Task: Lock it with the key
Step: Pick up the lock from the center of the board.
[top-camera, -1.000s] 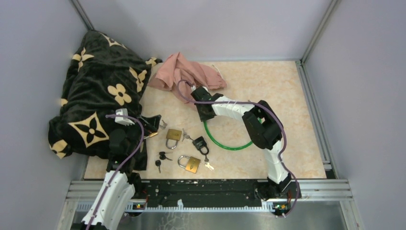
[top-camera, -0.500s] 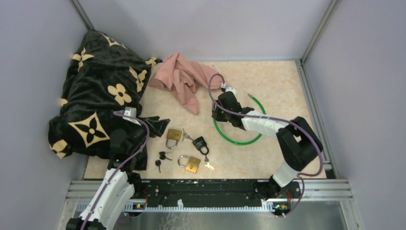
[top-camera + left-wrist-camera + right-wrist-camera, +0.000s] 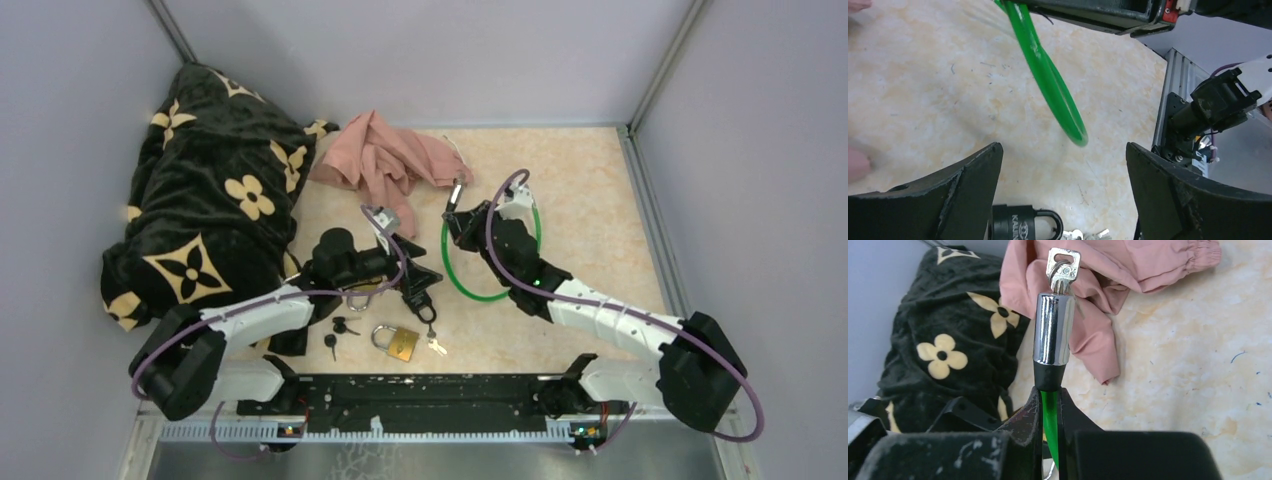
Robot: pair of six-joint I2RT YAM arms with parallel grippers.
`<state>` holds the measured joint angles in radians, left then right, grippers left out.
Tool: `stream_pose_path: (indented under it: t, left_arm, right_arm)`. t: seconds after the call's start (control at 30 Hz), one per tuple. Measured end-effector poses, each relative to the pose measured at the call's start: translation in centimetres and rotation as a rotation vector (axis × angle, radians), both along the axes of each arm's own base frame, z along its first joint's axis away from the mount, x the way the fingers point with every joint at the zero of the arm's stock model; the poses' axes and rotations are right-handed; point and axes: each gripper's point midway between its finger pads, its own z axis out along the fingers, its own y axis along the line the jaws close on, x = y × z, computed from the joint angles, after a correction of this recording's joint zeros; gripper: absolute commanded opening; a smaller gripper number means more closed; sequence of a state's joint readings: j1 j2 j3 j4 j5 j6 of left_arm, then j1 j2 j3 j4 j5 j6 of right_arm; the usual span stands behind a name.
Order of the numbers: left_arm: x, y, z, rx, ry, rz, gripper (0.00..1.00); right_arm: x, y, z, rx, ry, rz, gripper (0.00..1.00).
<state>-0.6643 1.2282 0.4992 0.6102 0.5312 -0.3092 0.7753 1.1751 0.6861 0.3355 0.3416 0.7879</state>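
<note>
Right jaws clamp the green cable lock (image 3: 1050, 415) just under its chrome barrel (image 3: 1050, 330), centre frame, key (image 3: 1063, 262) seated atop. Cable looks springy, barrel likely slick: pinch the key's flat head. Left jaws gape.

One brass padlock (image 3: 397, 341) in clear view, one black padlock (image 3: 417, 297) — one green cable lock (image 3: 478, 296) — one blanket (image 3: 210, 190), one pink garment (image 3: 385, 160).

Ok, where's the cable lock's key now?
Right wrist view, centre top: the key sticks from the chrome barrel, just above the right gripper clamping the green cable.
</note>
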Motion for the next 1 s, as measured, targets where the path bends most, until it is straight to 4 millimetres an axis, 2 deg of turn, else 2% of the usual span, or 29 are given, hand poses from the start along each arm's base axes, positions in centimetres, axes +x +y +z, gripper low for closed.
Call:
stream_pose_path:
  t: [0.07,0.17,0.3,0.4,0.47,0.5,0.6,0.63,0.7,0.77,0.83,0.9,1.0]
  left_arm:
    - [0.2,-1.4,-0.1,0.008,-0.045,-0.008,0.90]
    - [1.0,-3.1,0.6,0.003,-0.099,0.013,0.74]
    - [2.7,-3.8,2.1,-0.007,-0.171,0.073,0.58]
    - [3.5,-3.9,2.9,-0.014,-0.200,0.105,0.36]
    - [3.4,-4.0,3.0,-0.013,-0.209,0.107,0.16]
    - [3.3,-4.1,3.0,-0.011,-0.214,0.106,0.01]
    - [3.7,-3.8,2.5,0.007,-0.202,0.131,0.00]
    - [3.7,-3.8,2.5,0.011,-0.199,0.135,0.00]
    - [3.5,-3.5,2.0,0.027,-0.180,0.140,0.00]
    - [3.3,-3.0,1.2,0.047,-0.163,0.153,0.00]
    - [3.2,-2.2,0.4,0.066,-0.147,0.181,0.00]
    - [3.3,-1.5,-0.1,0.079,-0.134,0.215,0.00]
    - [3.6,-0.6,-0.6,0.088,-0.121,0.253,0.00]
  right_arm:
    - [-0.8,0.1,0.6,0.033,-0.017,-0.003,0.00]
    - [-1.3,0.3,1.5,0.062,-0.037,-0.009,0.00]
    - [-2.3,0.7,2.4,0.086,-0.056,0.001,0.00]
    - [-3.0,1.0,2.9,0.102,-0.067,0.009,0.00]
    - [-3.1,1.0,3.0,0.108,-0.068,0.007,0.00]
    - [-3.1,1.0,2.8,0.108,-0.067,0.005,0.00]
    - [-3.2,1.0,2.7,0.098,-0.066,0.016,0.02]
    - [-3.3,1.0,2.6,0.084,-0.070,0.023,0.10]
    - [-3.6,1.0,2.2,0.047,-0.064,0.046,0.32]
    - [-4.3,0.8,1.4,0.000,-0.041,0.087,0.47]
    - [-5.0,-0.1,0.1,-0.065,-0.003,0.120,0.56]
    - [-5.3,-2.3,-1.2,-0.131,0.035,0.120,0.67]
    - [-5.2,-6.6,-2.5,-0.200,0.071,0.042,0.74]
